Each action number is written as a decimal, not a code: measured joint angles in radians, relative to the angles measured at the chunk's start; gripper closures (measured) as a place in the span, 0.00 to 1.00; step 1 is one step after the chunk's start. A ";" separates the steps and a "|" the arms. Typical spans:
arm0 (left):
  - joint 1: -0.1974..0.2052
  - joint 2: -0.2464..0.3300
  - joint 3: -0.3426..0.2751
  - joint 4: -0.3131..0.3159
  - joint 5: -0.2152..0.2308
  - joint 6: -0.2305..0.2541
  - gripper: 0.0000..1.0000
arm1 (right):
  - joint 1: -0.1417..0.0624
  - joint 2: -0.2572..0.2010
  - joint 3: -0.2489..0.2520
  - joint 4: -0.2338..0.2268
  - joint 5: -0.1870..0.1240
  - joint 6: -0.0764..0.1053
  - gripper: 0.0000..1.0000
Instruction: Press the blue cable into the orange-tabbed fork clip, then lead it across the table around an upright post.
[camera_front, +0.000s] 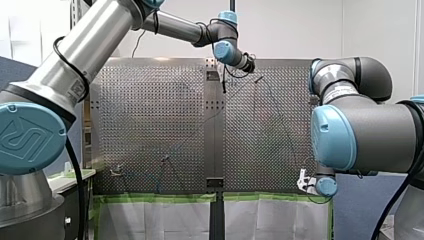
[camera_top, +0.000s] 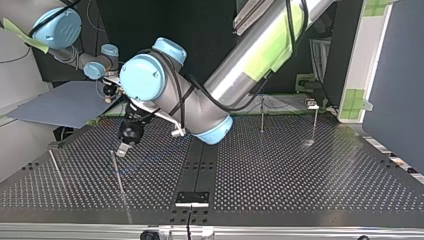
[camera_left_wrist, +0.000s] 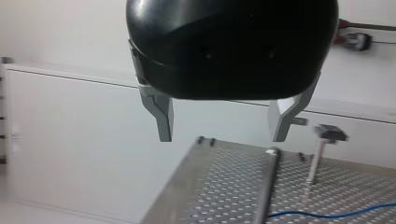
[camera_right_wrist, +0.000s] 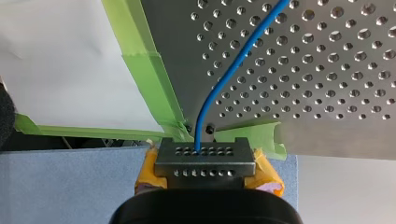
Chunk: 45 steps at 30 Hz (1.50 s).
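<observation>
Perforated table (camera_right_wrist: 327, 70) — left end effector (camera_left_wrist: 222, 137) spread empty, right end effector (camera_right_wrist: 205, 161) apparently pinching blue cable (camera_right_wrist: 233, 63).

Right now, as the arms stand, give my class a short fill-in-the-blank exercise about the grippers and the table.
1. My right gripper is shut on the ____ cable.
2. My left gripper is ____ and holds nothing.
3. Along the edge of the table runs ____ tape.
Missing words: blue; open; green.

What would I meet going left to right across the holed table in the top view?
In order: slanting thin metal rod → thin metal post → small black plate → upright metal post → metal post with a flat head.
</observation>
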 joint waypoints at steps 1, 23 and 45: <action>-0.002 -0.008 0.007 -0.008 -0.002 0.007 0.00 | 0.000 0.000 0.000 0.000 0.000 0.000 1.00; -0.010 -0.035 0.031 -0.036 -0.032 0.057 0.00 | -0.004 0.001 -0.001 0.002 0.001 0.005 1.00; -0.015 -0.034 0.030 -0.064 -0.170 0.101 0.00 | -0.003 0.000 -0.001 0.001 -0.001 0.008 1.00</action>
